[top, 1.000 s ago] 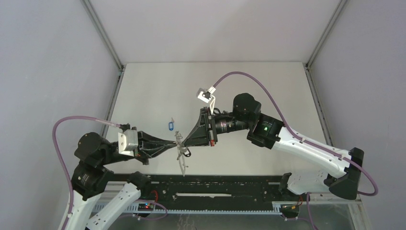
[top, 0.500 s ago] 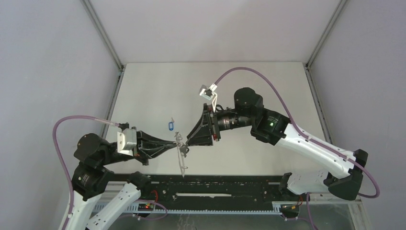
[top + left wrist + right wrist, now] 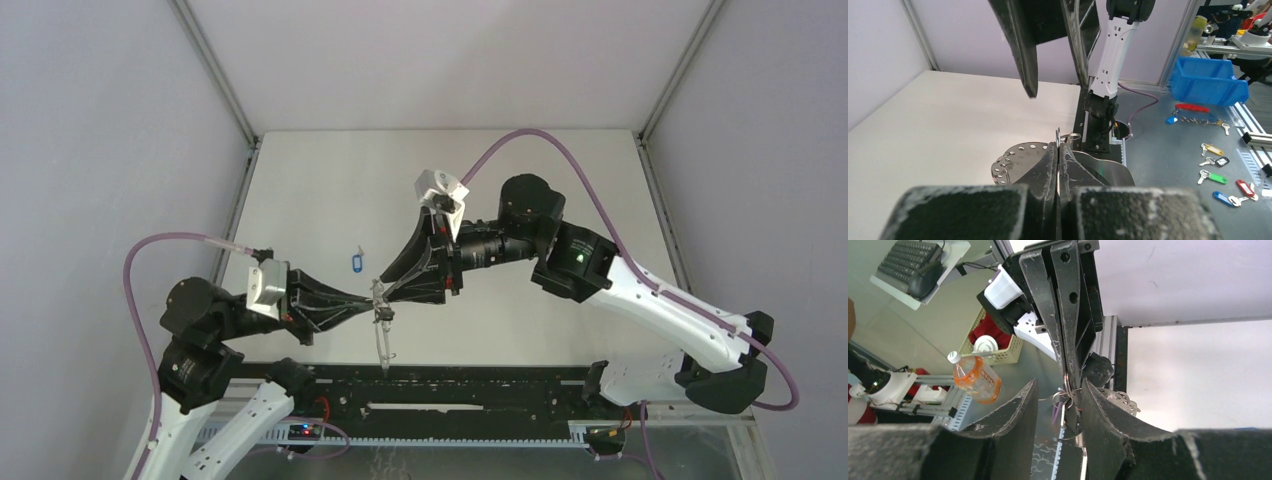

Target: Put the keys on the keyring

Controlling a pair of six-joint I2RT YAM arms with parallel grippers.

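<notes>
Grey wire is what my left claw [image 3: 1058, 149] has nipped; its fingers are pressed tight together on the keyring [image 3: 1018, 156], which I hold up in the air over the near part of the table [image 3: 320, 190]; my right claw [image 3: 1059, 386] has just let go; a second ago its fingers were closed at that same spot, and now they stand partly spread, one on either side of my left fingertips and the wire, gripping nothing that I can make out; the right wrist has also rolled over and lifted a little; below the pinch the ring's holed edge and a slim length of it hang straight down; whether the black-headed key now hangs there I cannot tell, it is too small to pick out; if it does, I judge that the release marks one key threaded; the blue-headed key [image 3: 356, 262] lies flat on the table, apart from the ring and to its far left, untouched; so at best half is done, and my right claw would close again at the ring next while the left holds the ring steady.
</notes>
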